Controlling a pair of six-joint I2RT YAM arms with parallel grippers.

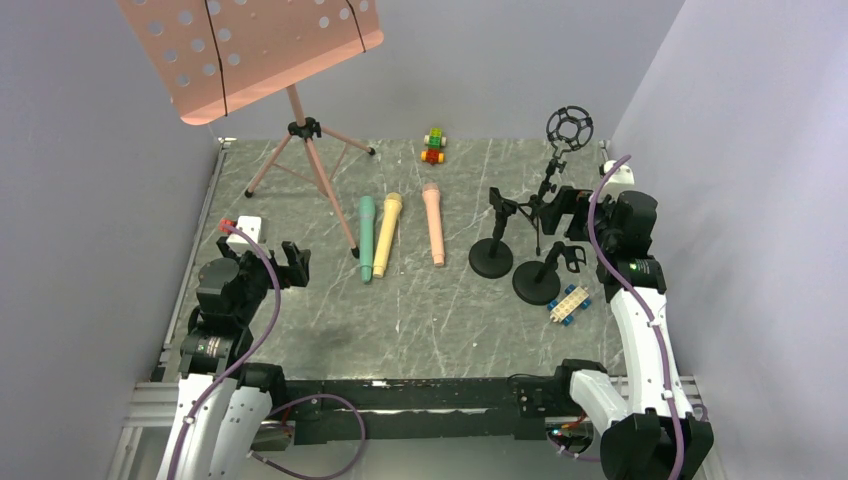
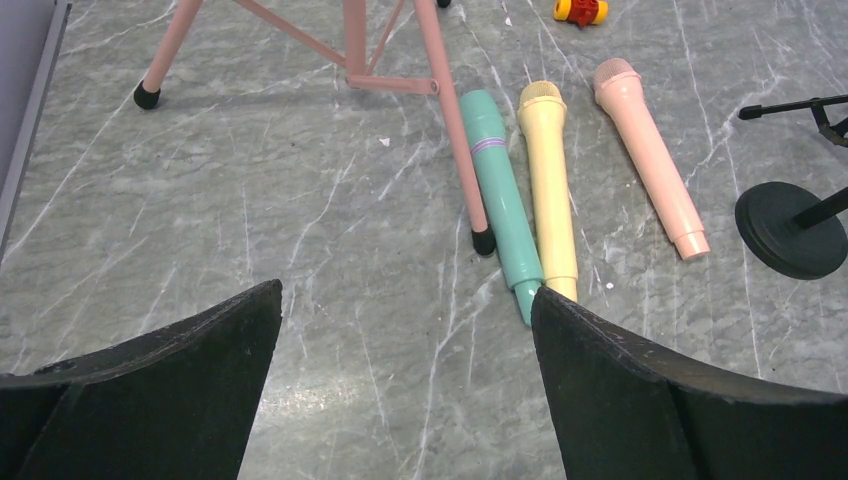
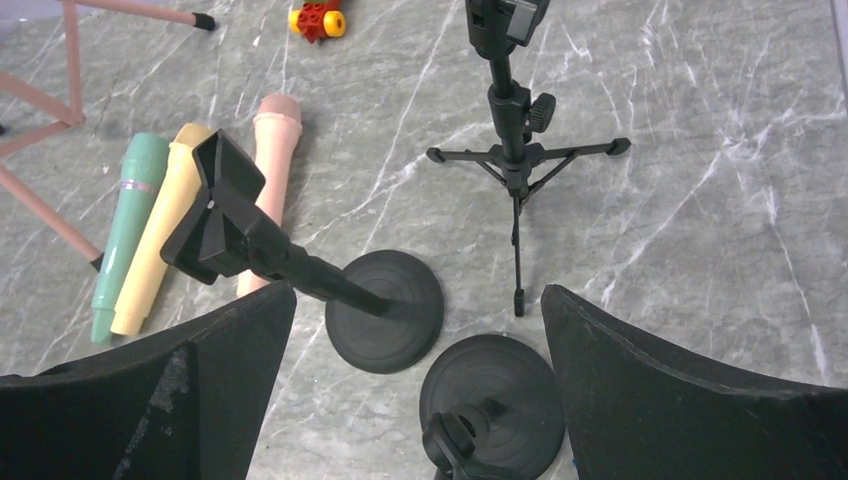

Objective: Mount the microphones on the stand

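Three microphones [image 1: 388, 233] are laid on the table [image 1: 450, 330], teal, yellow and pink from left to right, just left of the black stands [image 1: 492, 258]. The left hand [image 1: 264, 262] and the right hand [image 1: 568, 230] are spread wide, with nothing grasped.

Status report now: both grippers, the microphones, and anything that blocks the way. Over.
Left gripper open, right gripper open, both empty. Teal microphone, yellow microphone, pink microphone flat on table, none on black stands. Pink tripod leg close beside teal one.
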